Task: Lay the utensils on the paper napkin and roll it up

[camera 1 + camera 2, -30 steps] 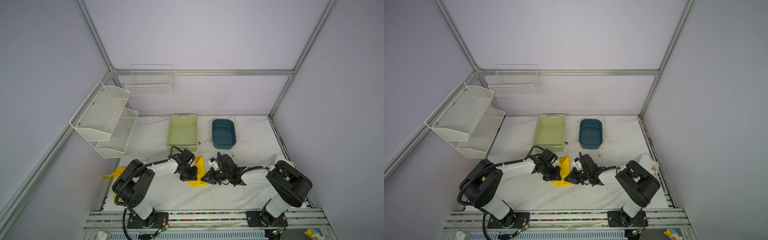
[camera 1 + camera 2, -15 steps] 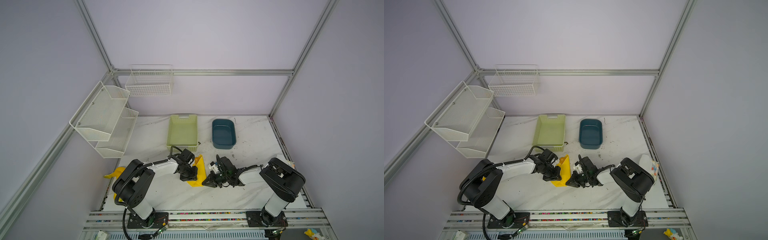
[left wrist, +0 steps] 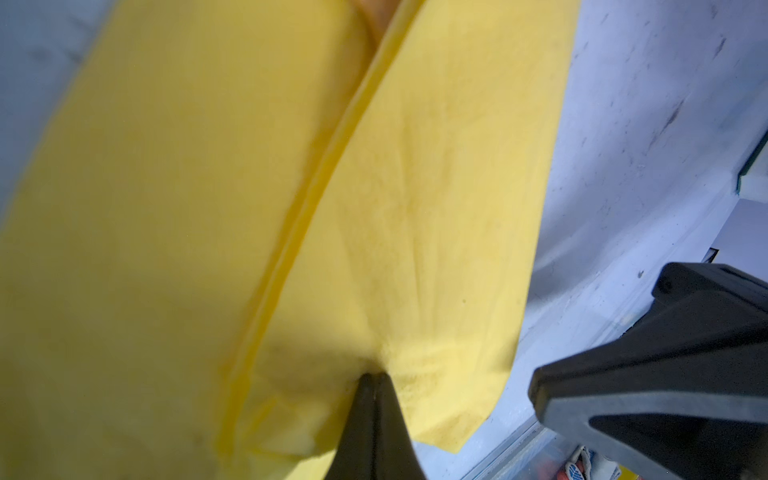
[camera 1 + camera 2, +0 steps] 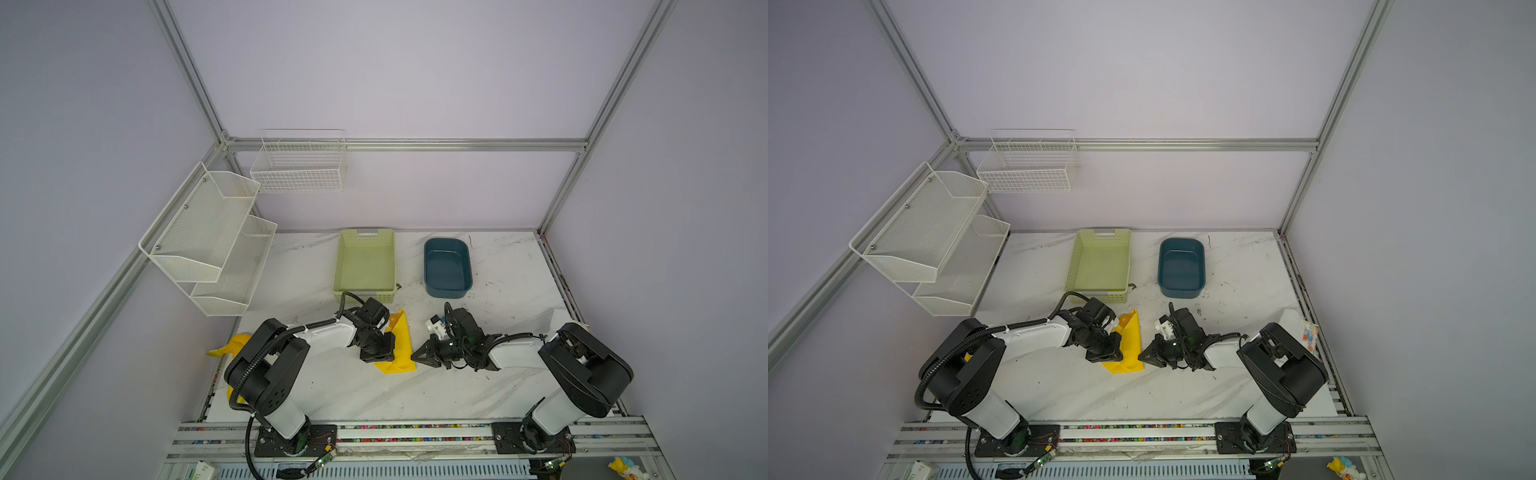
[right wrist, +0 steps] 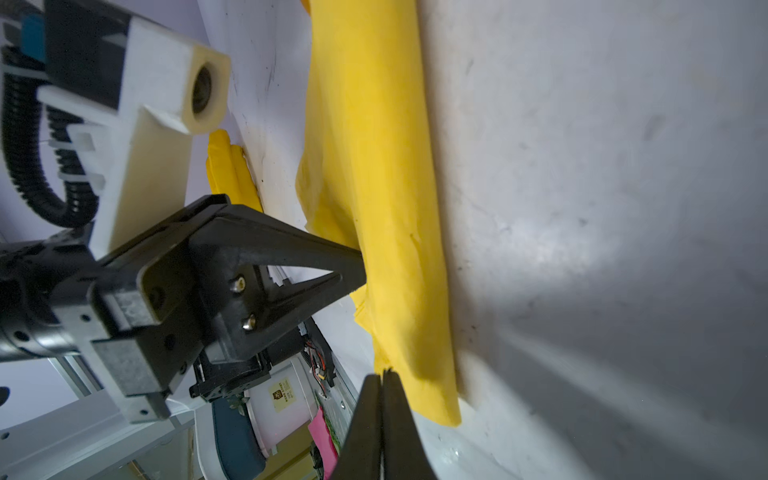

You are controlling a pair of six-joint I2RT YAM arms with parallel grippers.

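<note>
two ways of possibly going wrong: tearing the thin paper napkin (image 4: 400, 349) by tugging the pucker seemingly pinched in the closed left gripper (image 3: 370, 380), or spilling the utensils (image 4: 1124, 320), peeking orange from the fold's far end. lying folded at the near middle, flanked by grippers; touching its right edge with the shut, empty right gripper (image 5: 381, 376). holding nothing visible: green basket (image 4: 365, 266), blue tub (image 4: 447, 270), both far.
</note>
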